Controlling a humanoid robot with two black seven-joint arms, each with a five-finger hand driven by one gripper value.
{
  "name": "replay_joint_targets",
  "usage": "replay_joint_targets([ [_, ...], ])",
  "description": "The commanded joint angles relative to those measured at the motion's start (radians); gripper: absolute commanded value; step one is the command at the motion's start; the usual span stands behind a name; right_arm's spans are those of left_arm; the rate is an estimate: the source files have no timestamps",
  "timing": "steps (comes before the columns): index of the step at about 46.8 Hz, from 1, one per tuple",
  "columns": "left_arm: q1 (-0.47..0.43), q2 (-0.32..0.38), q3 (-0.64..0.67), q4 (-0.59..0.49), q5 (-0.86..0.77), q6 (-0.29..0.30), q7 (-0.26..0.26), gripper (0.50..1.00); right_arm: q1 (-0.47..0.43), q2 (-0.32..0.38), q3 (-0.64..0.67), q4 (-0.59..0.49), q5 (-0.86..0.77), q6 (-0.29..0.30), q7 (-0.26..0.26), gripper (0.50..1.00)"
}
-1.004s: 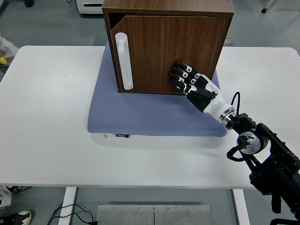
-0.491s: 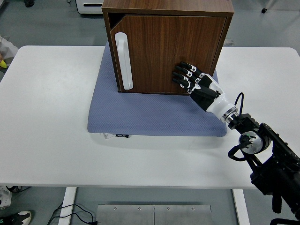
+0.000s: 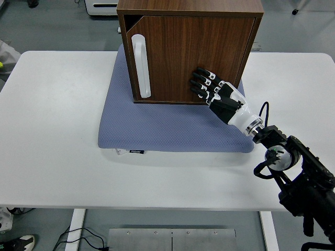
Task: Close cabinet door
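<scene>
Door [image 3: 188,57] has swung nearly shut, seemingly; right hand [image 3: 212,91] presses it flat-fingered, gripping nothing.

Blue-grey quilted fabric mat [image 3: 157,130] lies flat on white desk [image 3: 57,157], w/ grey floor [image 3: 63,26] behind.

One wooden cabinet [image 3: 191,49] with one door [image 3: 188,57], which carries one white handle [image 3: 141,65]. One blue-grey mat [image 3: 167,125] under it. One white table [image 3: 63,146]. One robot hand [image 3: 217,94] in view, with one black arm [image 3: 298,183] behind it.
</scene>
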Motion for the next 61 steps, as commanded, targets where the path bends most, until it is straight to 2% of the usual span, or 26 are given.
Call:
replay_joint_targets([
  [1, 0.0, 0.0, 0.0, 0.0, 0.0, 0.0, 0.0, 1.0, -0.025, 0.0, -0.003, 0.007, -0.002, 0.032, 0.0, 1.0],
  [6, 0.0, 0.0, 0.0, 0.0, 0.0, 0.0, 0.0, 1.0, -0.06, 0.0, -0.003, 0.036, -0.004, 0.074, 0.0, 1.0],
  [12, 0.0, 0.0, 0.0, 0.0, 0.0, 0.0, 0.0, 1.0, -0.105, 0.0, -0.002, 0.105, -0.002, 0.092, -0.001, 1.0],
  [22, 0.0, 0.0, 0.0, 0.0, 0.0, 0.0, 0.0, 1.0, -0.181, -0.093, 0.004, 0.167, 0.0, 0.117, -0.001, 1.0],
  [28, 0.001, 0.0, 0.0, 0.0, 0.0, 0.0, 0.0, 1.0, -0.223, -0.138, 0.017, 0.196, 0.001, 0.117, 0.002, 1.0],
  [42, 0.001, 0.0, 0.0, 0.0, 0.0, 0.0, 0.0, 1.0, -0.316, -0.209, 0.147, 0.222, 0.003, 0.117, -0.003, 1.0],
  [56, 0.001, 0.0, 0.0, 0.0, 0.0, 0.0, 0.0, 1.0, -0.338, -0.236, 0.248, 0.216, 0.062, 0.117, -0.005, 1.0],
  [61, 0.001, 0.0, 0.0, 0.0, 0.0, 0.0, 0.0, 1.0, -0.33, -0.235, 0.276, 0.202, 0.081, 0.091, -0.005, 1.0],
])
